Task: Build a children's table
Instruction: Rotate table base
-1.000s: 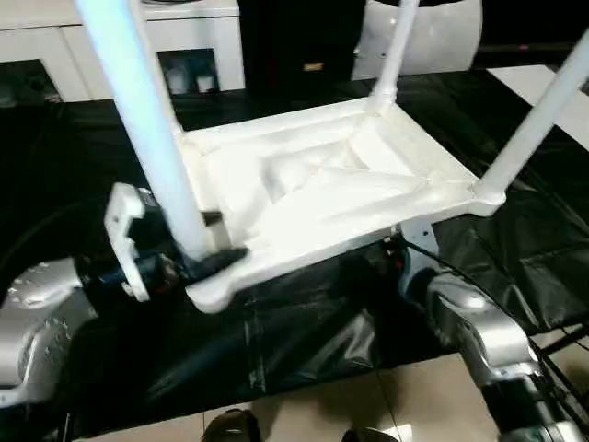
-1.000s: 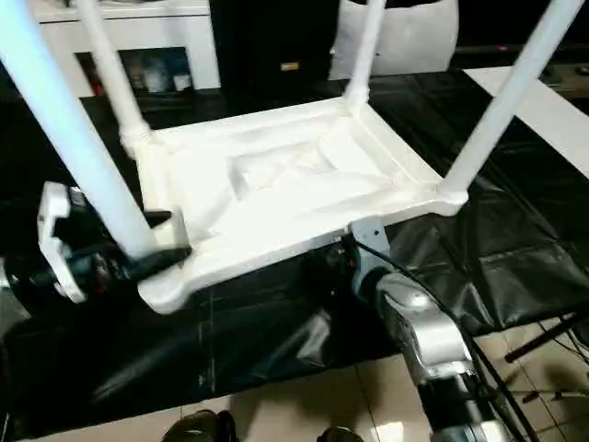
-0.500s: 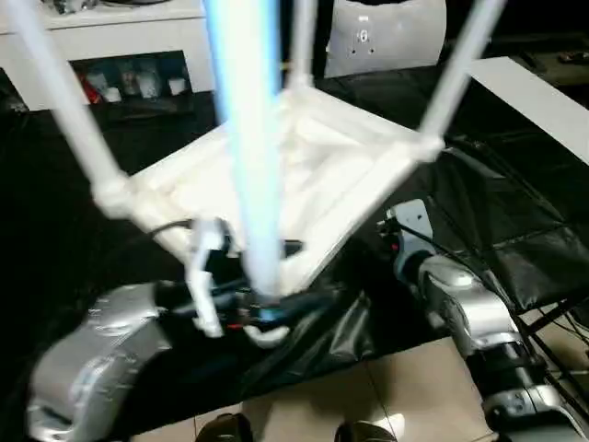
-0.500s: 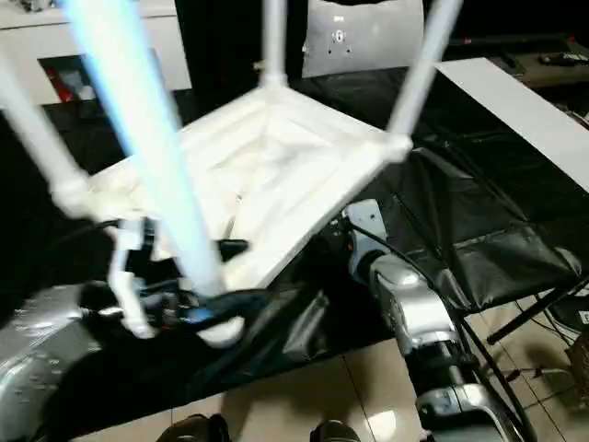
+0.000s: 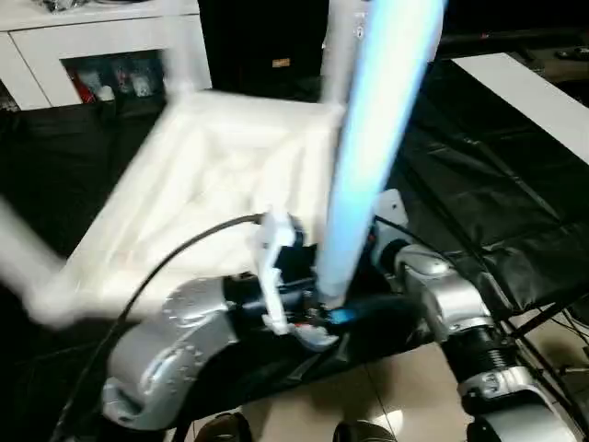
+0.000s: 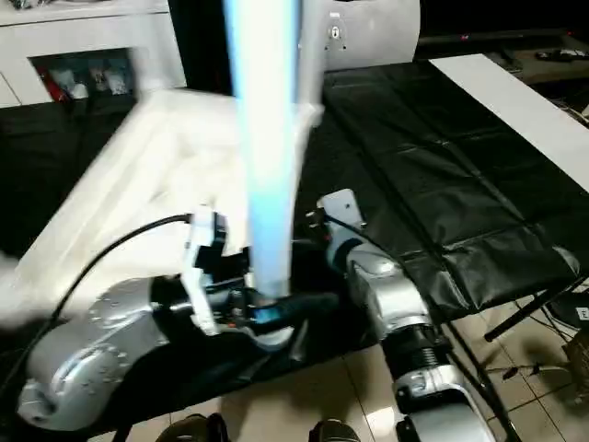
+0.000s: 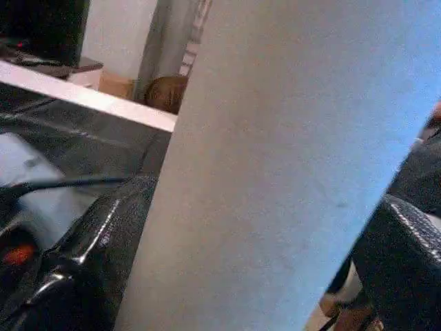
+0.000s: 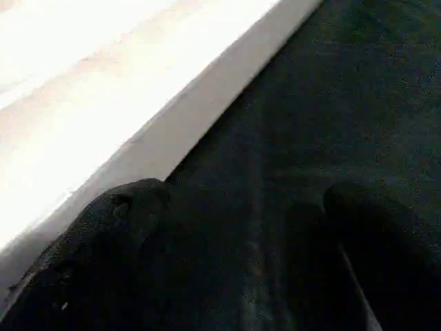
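While my left gripper (image 7: 241, 276) grasps one long white tube leg (image 5: 368, 175) of the upside-down white plastic children's table (image 5: 212, 184) on the black-covered work table (image 6: 433, 184), my right gripper (image 8: 248, 262) is released, empty beside its edge.

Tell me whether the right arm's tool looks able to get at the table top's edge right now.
Probably yes: the right tool is open, the table top's edge lies right beside one finger, and nothing but black cover is between. The left tool grips the leg, not this edge.
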Available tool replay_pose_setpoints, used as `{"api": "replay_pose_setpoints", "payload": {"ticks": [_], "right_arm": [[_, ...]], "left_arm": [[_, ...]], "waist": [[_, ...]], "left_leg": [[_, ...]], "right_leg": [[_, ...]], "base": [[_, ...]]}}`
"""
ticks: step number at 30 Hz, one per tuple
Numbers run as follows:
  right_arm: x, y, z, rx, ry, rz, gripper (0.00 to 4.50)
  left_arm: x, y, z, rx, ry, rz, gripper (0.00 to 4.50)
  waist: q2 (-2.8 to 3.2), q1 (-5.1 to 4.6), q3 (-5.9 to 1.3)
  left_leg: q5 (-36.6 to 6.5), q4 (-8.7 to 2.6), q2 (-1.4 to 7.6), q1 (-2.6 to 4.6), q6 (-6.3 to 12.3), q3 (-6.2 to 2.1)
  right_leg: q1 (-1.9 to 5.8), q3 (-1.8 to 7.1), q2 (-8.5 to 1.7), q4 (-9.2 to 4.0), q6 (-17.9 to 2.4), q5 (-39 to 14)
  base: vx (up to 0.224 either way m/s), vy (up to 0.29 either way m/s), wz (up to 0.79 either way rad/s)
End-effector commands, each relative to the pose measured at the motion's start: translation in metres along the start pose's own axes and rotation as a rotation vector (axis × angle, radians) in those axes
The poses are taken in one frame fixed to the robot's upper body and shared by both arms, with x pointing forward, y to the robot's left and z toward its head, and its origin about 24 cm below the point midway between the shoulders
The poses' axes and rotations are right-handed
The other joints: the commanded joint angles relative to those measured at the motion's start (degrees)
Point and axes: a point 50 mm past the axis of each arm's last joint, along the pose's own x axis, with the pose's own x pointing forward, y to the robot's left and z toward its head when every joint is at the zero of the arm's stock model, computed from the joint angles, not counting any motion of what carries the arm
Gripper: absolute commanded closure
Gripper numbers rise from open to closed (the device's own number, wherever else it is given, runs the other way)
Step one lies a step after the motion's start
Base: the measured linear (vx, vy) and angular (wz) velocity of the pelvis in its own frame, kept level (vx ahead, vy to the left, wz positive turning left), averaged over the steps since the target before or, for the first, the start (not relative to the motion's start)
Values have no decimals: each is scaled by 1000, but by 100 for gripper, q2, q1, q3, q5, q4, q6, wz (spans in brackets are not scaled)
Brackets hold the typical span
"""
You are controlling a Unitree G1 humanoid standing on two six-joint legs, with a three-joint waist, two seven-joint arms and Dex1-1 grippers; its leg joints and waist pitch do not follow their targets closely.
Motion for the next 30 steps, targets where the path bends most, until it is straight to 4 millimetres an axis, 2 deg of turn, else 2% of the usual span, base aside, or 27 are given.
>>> {"api": "replay_pose_setpoints", "payload": {"ticks": [1, 4, 7, 9, 13, 15, 18, 19, 20, 21, 22, 23, 24, 26, 27, 28, 29, 30], "right_arm": [[8, 18, 10, -29, -37, 98, 0], [9, 11, 9, -28, -35, 56, 0], [4, -2, 6, -22, -31, -9, 0], [-4, -16, 1, -14, -30, -70, 0], [-20, -37, -8, 8, -22, -154, 0], [-25, -43, -12, 7, -14, -171, 0], [-34, -50, -19, 7, 0, -194, 0], [-43, -53, -21, 10, -14, -200, 0], [-43, -53, -21, 10, -14, -200, 0], [-50, -52, -17, 14, -58, -183, 0], [-53, -51, -15, 15, -79, -172, 0], [-55, -48, -12, 17, -102, -156, 0], [-59, -44, -8, 37, -124, -138, 0], [-64, -40, -4, 71, -138, -123, 0], [-72, -32, 2, 100, -162, -95, 0], [-78, -25, 6, 104, -179, -70, 0], [-86, -17, 10, 108, -198, -49, 0], [-86, -17, 10, 108, -198, -49, 0]], "left_arm": [[10, 4, 1, 50, 7, 17, 5], [11, 18, 1, 112, 27, 114, 5], [3, 34, 2, 173, 62, 222, 5], [-8, 45, 4, 218, 93, 300, 5], [-27, 57, 10, 261, 114, 380, 5], [-33, 60, 11, 273, 123, 406, 5], [-42, 64, 11, 292, 145, 449, 5], [-51, 67, 8, 302, 182, 494, 5], [-51, 67, 8, 302, 182, 494, 5], [-59, 67, 3, 298, 213, 530, 5], [-62, 66, 2, 292, 218, 539, 5], [-63, 64, 1, 288, 208, 550, 5], [-65, 59, 0, 279, 184, 566, 5], [-68, 53, -2, 264, 153, 584, 5], [-73, 44, -9, 210, 141, 639, 5], [-77, 38, -14, 172, 122, 681, 5], [-81, 30, -19, 141, 97, 732, 5], [-81, 30, -19, 141, 97, 732, 5]], "waist": [[15, 28, -352], [17, 37, -349], [31, 43, -348], [26, 56, -352], [14, 60, -346], [21, 52, -344], [16, 30, -326], [26, 31, -311], [17, 37, -309], [47, 39, -305], [22, 30, -299], [22, 30, -299], [71, 33, -293], [62, 30, -285], [91, 37, -275], [73, 36, -259], [52, 36, -250], [60, 42, -248]], "left_leg": [[-1605, -476, 298, 238, -201, -160], [-1677, -485, 310, 242, -235, -171], [-1698, -490, 307, 252, -264, -178], [-1665, -486, 308, 265, -272, -174], [-1602, -479, 292, 246, -231, -162], [-1609, -484, 288, 237, -225, -169], [-1804, -495, 289, 238, -216, -174], [-1880, -501, 295, 245, -217, -179], [-1911, -502, 296, 249, -207, -175], [-1933, -513, 299, 249, -206, -185], [-1956, -520, 307, 239, -203, -187], [-1956, -520, 307, 239, -203, -187], [-1984, -535, 316, 244, -200, -198], [-1952, -553, 333, 230, -158, -203], [-2055, -558, 336, 260, -179, -195], [-2024, -574, 351, 228, -166, -204], [-2054, -580, 351, 223, -159, -198], [-2071, -577, 354, 228, -159, -200]], "right_leg": [[168, 215, -268, -412, -1168, -939], [175, 217, -281, -411, -1137, -997], [174, 212, -280, -410, -1113, -974], [168, 209, -271, -403, -1119, -914], [185, 210, -272, -405, -1108, -909], [186, 204, -270, -404, -1111, -940], [171, 205, -282, -442, -1096, -1254], [153, 210, -283, -457, -1060, -1375], [147, 215, -285, -471, -1023, -1434], [148, 218, -289, -469, -995, -1494], [145, 220, -283, -472, -956, -1511], [145, 220, -283, -472, -956, -1511], [135, 217, -274, -473, -958, -1479], [147, 218, -268, -475, -982, -1369], [117, 221, -255, -484, -976, -1466], [141, 224, -257, -484, -945, -1399], [132, 224, -258, -507, -905, -1489], [117, 233, -260, -521, -840, -1556]], "base": [[0, 0, 0], [0, 0, 0], [0, 0, 0], [0, 0, 0], [0, 0, 0], [0, 0, 0], [0, 0, 0], [0, 0, 0], [0, 0, 0], [0, 0, 0], [0, 0, 0], [0, 0, 0], [0, 0, 0], [0, 0, 0], [0, 0, 0], [0, 0, 0], [0, 0, 0], [0, 0, 0]]}}
